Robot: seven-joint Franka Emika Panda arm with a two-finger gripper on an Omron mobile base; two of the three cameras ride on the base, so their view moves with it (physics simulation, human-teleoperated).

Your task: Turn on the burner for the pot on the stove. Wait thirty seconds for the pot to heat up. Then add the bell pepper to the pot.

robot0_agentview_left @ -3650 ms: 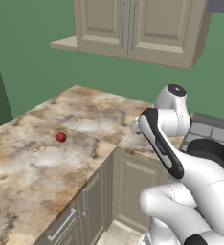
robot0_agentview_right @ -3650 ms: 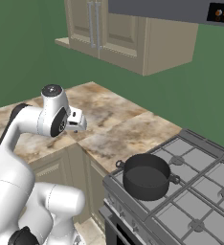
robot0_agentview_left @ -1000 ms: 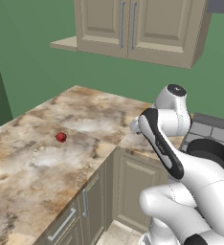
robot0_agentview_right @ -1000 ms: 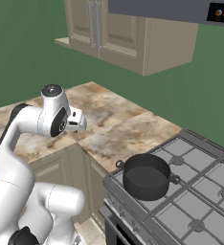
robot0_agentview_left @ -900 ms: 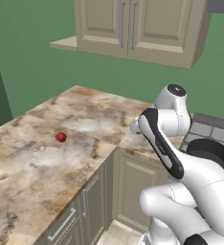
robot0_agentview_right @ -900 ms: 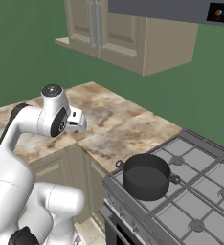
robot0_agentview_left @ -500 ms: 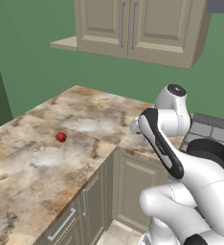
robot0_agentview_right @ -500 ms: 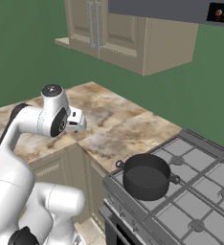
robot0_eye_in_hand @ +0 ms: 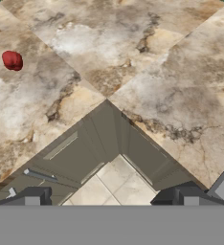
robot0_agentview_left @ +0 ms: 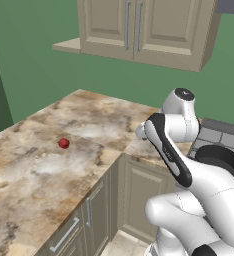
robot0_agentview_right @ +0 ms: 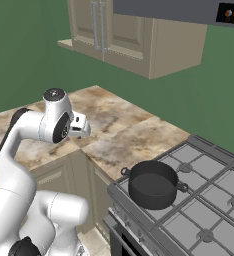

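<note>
1. Pincer (robot0_eye_in_hand: 111, 196): the two dark finger tips stand as far apart as they go, with nothing between them and nothing touched. The hand hangs in the air over the inner corner of the L-shaped counter, looking down at the cabinet fronts (robot0_eye_in_hand: 80, 153) and the tiled floor (robot0_eye_in_hand: 115, 184) below.
2. Pot (robot0_agentview_right: 153, 184): it sits on the front-left grate of the stove (robot0_agentview_right: 209, 200), close to the stove's front edge and just beside the counter's end. Its inside looks dark and bare; its two small handles stick out to the sides. In the left base view the pot (robot0_agentview_left: 220, 159) shows partly behind the arm.
3. Bell pepper (robot0_agentview_left: 63, 143): small and red, it lies alone on the marbled counter (robot0_agentview_left: 34, 175), on the left run, well apart from the pot and the stove. In the hand view the pepper (robot0_eye_in_hand: 12, 61) is at the upper left, far from the finger tips.
4. Open room: the counter around the pepper is bare stone on every side, and the stretch between the corner and the stove is bare too.
5. Edges: wall cabinets (robot0_agentview_left: 144, 27) hang above the back run of the counter, against the green wall (robot0_agentview_left: 34, 70). A range hood (robot0_agentview_right: 189, 10) hangs over the stove.
</note>
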